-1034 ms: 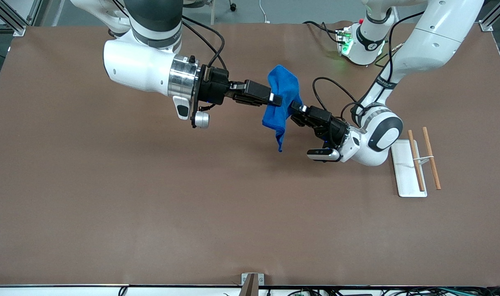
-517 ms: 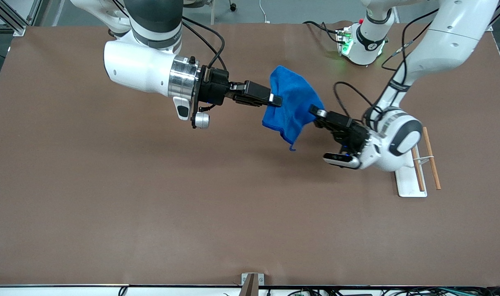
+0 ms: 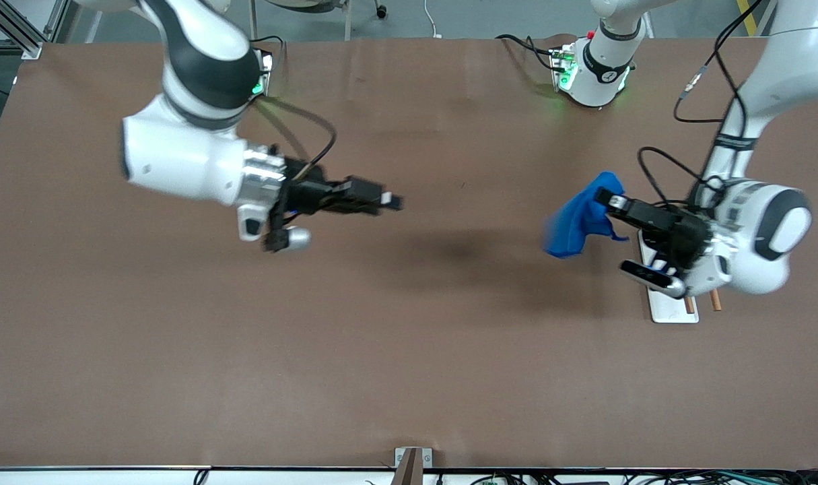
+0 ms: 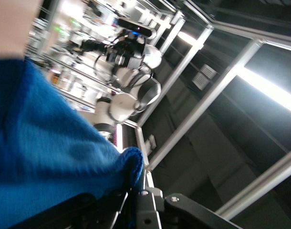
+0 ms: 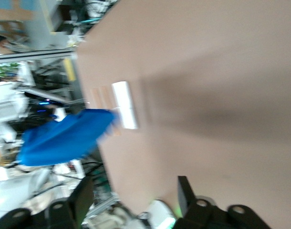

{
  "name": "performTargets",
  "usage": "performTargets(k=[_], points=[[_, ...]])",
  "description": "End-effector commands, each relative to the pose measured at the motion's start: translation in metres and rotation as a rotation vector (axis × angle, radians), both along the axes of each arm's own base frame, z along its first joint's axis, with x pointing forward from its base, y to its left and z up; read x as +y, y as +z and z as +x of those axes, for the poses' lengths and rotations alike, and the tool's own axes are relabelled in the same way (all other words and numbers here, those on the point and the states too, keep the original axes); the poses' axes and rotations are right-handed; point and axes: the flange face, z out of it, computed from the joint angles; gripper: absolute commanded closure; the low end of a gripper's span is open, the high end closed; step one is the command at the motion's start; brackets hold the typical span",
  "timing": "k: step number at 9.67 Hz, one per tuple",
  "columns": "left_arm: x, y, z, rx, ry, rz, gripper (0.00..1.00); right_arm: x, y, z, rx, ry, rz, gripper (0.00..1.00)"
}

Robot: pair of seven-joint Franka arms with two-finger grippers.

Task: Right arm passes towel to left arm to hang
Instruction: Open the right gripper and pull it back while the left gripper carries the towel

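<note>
The bright blue towel [image 3: 579,219] hangs bunched from my left gripper [image 3: 605,199], which is shut on it above the table at the left arm's end, beside the white rack base [image 3: 671,308]. In the left wrist view the towel [image 4: 45,143] fills the space at the jaws, pinched between them. My right gripper [image 3: 390,201] is open and empty over the middle of the table toward the right arm's end. In the right wrist view the towel [image 5: 64,136] shows far off, with the open fingers [image 5: 183,191] at the frame's edge.
A white flat base with two thin wooden rods [image 3: 715,301] lies under the left arm's wrist; it shows in the right wrist view [image 5: 125,105] too. The brown table [image 3: 382,350] stretches between the arms. Arm bases stand along the table's edge farthest from the front camera.
My right gripper let go of the towel and drew back toward its own end. My left gripper carried the towel away toward the rack base.
</note>
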Motion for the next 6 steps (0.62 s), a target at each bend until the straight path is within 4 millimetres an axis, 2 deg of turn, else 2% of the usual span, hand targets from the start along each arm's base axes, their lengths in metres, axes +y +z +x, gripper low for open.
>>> performTargets(k=[1, 2, 4, 5, 6], points=[[0.058, -0.01, 0.005, -0.025, 0.0, 0.219, 1.0, -0.073, 0.015, -0.005, -0.054, 0.013, -0.335, 0.0], [0.087, -0.015, 0.001, -0.025, 0.005, 0.304, 1.0, -0.117, 0.02, 0.003, -0.078, -0.014, -0.464, 0.0], [0.131, -0.02, -0.005, -0.024, 0.002, 0.454, 1.0, -0.191, 0.033, 0.012, -0.103, -0.095, -0.622, 0.0], [0.149, -0.025, -0.009, 0.015, -0.007, 0.54, 1.0, -0.237, 0.041, 0.016, -0.097, -0.169, -0.656, 0.0], [0.162, -0.022, -0.008, 0.018, -0.014, 0.614, 1.0, -0.28, 0.05, 0.018, -0.097, -0.231, -0.681, 0.0]])
